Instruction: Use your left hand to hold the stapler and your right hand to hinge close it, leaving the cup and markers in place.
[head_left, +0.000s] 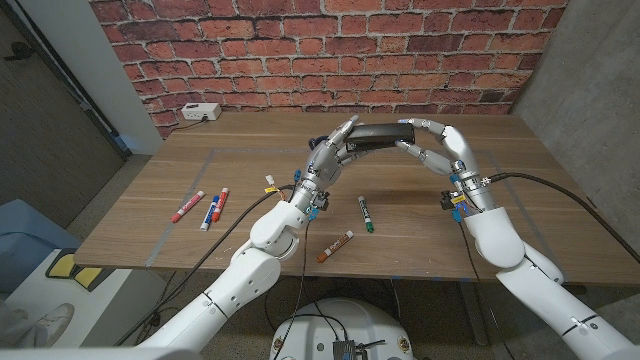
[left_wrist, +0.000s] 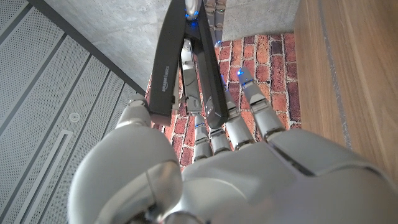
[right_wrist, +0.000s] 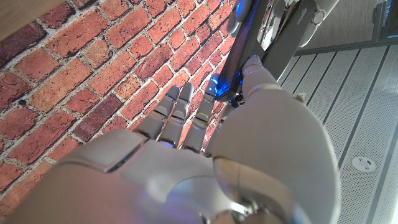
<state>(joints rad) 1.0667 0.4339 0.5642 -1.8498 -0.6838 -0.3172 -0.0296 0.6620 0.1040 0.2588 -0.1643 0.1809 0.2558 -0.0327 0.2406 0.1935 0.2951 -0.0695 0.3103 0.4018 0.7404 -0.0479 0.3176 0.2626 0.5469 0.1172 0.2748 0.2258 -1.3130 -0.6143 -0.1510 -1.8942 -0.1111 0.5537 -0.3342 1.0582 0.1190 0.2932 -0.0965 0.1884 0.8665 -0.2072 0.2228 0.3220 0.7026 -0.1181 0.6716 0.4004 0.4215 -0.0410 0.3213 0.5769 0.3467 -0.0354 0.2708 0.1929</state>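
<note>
Head view: found stapler (head_left: 381, 136) aloft over table (head_left: 520, 190), gripped by left hand (head_left: 335, 150), pinched by right hand (head_left: 432, 143); still slightly agape, best squeezed shut slowly, base kept steady, markers (head_left: 201, 207) untouched.

Stapler (head_left: 380, 135): black, long-bodied, raised above the far middle of the table (head_left: 500, 240), lying roughly level. In the left wrist view its two arms (left_wrist: 186, 68) stand apart in a narrow V, hinge partly open.

Markers: two red (head_left: 187, 206), one blue (head_left: 216, 207), one green (head_left: 366, 213), one orange (head_left: 336, 246), scattered flat on the table.
</note>
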